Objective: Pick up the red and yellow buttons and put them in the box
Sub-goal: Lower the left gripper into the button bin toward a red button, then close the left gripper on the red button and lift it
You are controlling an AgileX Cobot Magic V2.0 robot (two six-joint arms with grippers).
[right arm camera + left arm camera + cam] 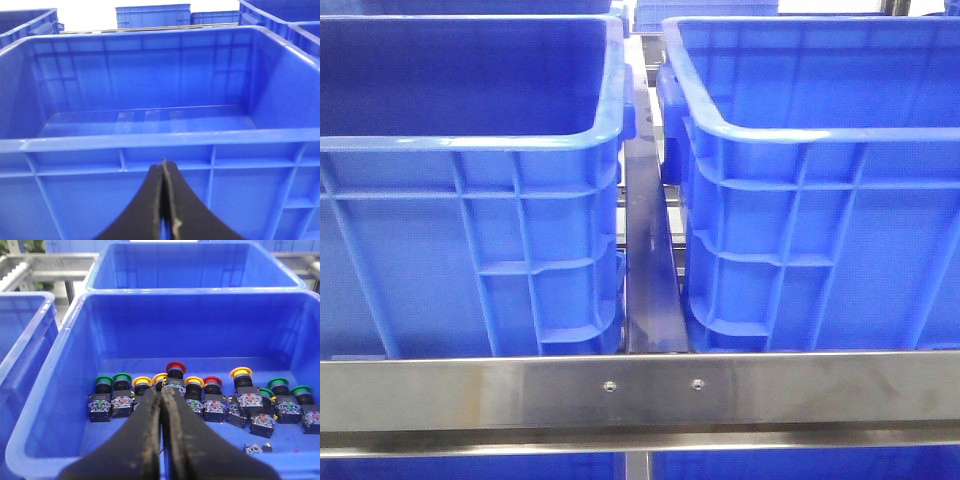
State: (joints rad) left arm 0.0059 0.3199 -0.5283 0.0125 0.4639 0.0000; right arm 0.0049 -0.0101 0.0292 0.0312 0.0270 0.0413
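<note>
In the left wrist view a row of push buttons lies on the floor of a blue crate [60, 405]: red caps [176, 367] [212, 381], yellow caps [142, 381] [240, 373] and green caps [104, 380]. My left gripper [163, 391] is shut and empty, above the crate, its tips in line with the row's middle. My right gripper [164, 163] is shut and empty, just outside the near wall of an empty blue box [150, 140]. Neither gripper shows in the front view.
The front view shows two large blue crates, left [470, 140] and right [800, 130], with a metal rail [650, 290] in the gap and a steel crossbar [640, 390] in front. More empty crates [195, 270] stand beyond the button crate. A loose contact block [257, 448] lies apart.
</note>
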